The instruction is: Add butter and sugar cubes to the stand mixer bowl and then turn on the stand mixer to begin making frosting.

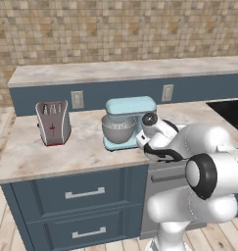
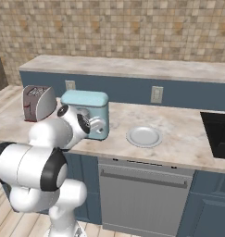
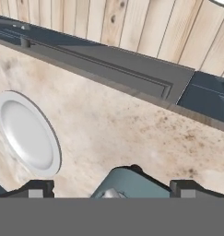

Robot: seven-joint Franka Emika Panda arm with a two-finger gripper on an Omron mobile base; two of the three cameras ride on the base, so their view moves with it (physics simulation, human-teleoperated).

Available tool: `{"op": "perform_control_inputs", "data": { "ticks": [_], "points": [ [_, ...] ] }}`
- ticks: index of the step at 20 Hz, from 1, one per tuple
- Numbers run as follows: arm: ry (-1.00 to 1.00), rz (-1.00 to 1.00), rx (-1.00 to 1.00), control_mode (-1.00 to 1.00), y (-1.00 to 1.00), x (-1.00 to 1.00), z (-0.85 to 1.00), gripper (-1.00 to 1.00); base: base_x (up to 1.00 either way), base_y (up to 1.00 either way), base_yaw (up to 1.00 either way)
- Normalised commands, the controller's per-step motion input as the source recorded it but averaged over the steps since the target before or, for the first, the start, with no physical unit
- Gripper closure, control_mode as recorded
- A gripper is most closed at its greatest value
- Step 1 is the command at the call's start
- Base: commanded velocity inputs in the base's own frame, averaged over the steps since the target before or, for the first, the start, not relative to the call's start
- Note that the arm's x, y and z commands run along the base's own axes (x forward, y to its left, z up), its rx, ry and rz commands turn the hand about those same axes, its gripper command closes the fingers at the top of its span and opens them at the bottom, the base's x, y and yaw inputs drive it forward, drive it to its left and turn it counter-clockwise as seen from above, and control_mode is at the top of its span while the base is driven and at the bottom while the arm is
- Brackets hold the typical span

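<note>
Your gripper (image 3: pixel 111 186) has its jaws wide apart and holds nothing, above the counter (image 3: pixel 132 133) near the white plate (image 3: pixel 26 133). The stand mixer (image 1: pixel 128 120) with its metal bowl (image 1: pixel 119 130) stands just beside. First find the butter, which I cannot see, then approach slowly.

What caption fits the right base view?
White robot arm before a blue stand mixer, white plate alongside on the counter.
</note>
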Motion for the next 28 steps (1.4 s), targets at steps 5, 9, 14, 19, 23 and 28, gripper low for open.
{"op": "perform_control_inputs", "data": {
  "ticks": [5,9,14,19,23,28],
  "points": [
    [0.00,0.00,0.00,-1.00,-0.05,0.05,-0.02,-1.00,0.00,0.00,0.00],
    [0.00,0.00,0.00,-1.00,0.00,0.13,0.00,-1.00,0.00,0.00,0.00],
    [0.00,0.00,0.00,-1.00,0.00,0.23,0.00,-1.00,0.00,0.00,0.00],
    [0.00,0.00,0.00,-1.00,0.00,0.23,-0.01,-1.00,0.00,0.00,0.00],
    [0.00,0.00,0.00,-1.00,0.00,0.16,-0.07,-1.00,0.00,0.00,0.00],
    [0.00,0.00,0.00,-1.00,0.00,0.13,-0.07,-1.00,0.00,0.00,0.00]
  ]
}}
